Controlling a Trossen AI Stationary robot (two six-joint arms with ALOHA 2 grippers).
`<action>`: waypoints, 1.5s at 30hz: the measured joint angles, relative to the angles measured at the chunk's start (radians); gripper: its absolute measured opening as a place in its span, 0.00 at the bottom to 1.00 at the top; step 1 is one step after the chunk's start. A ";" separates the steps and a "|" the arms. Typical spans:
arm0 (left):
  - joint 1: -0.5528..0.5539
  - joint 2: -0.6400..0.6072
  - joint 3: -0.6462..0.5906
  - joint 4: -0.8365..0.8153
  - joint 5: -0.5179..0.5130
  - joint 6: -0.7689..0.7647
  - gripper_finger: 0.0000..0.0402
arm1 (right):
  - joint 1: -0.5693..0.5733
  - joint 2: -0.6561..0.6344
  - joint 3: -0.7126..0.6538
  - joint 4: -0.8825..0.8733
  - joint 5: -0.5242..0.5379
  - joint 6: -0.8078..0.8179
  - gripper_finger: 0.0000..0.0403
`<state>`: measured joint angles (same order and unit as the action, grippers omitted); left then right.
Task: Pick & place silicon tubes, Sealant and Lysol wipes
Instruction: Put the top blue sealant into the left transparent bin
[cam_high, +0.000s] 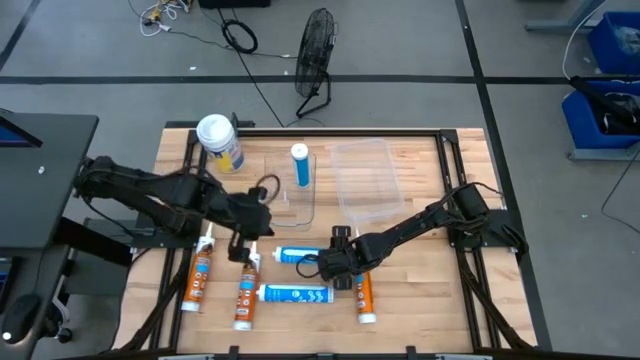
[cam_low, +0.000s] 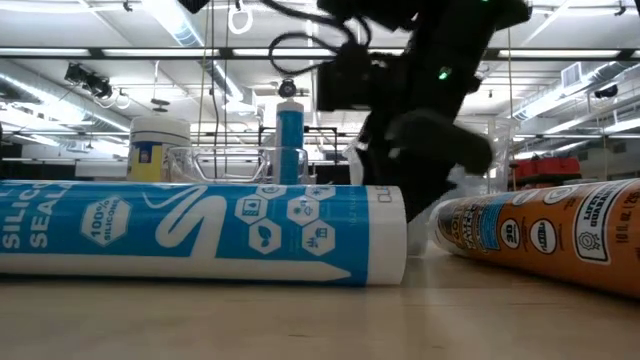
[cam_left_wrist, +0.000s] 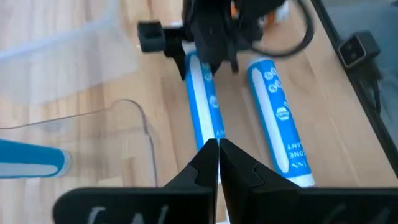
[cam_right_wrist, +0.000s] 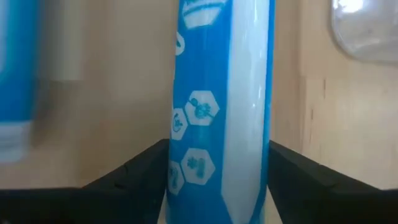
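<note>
At table centre, right gripper (cam_high: 325, 262) jaws straddling blue silicone tube (cam_high: 298, 256), left gripper (cam_left_wrist: 218, 163) jaws closed

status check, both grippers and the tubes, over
Right gripper open astride a blue-and-white tube. Left gripper shut, empty, above the same tube. Lysol wipes upright at the back. Nothing in the way.

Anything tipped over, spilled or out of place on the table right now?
Nothing stands out. The Lysol wipes stand upright, one blue tube stands in a clear tray, other tubes lie flat, and the right gripper straddles one.
</note>
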<state>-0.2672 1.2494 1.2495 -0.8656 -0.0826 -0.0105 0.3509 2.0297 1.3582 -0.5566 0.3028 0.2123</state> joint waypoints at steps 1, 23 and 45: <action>-0.007 0.014 0.000 0.003 0.000 0.000 0.05 | 0.004 -0.013 0.000 0.003 0.006 -0.004 0.65; -0.092 0.382 0.000 0.003 -0.012 -0.113 0.55 | 0.080 -0.050 0.005 -0.072 0.181 0.064 0.72; -0.091 0.558 0.000 0.020 -0.097 -0.184 0.55 | 0.132 -0.055 0.007 -0.091 0.290 0.087 0.72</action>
<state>-0.3580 1.8079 1.2495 -0.8451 -0.1795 -0.1943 0.4828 1.9743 1.3655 -0.6480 0.5927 0.2996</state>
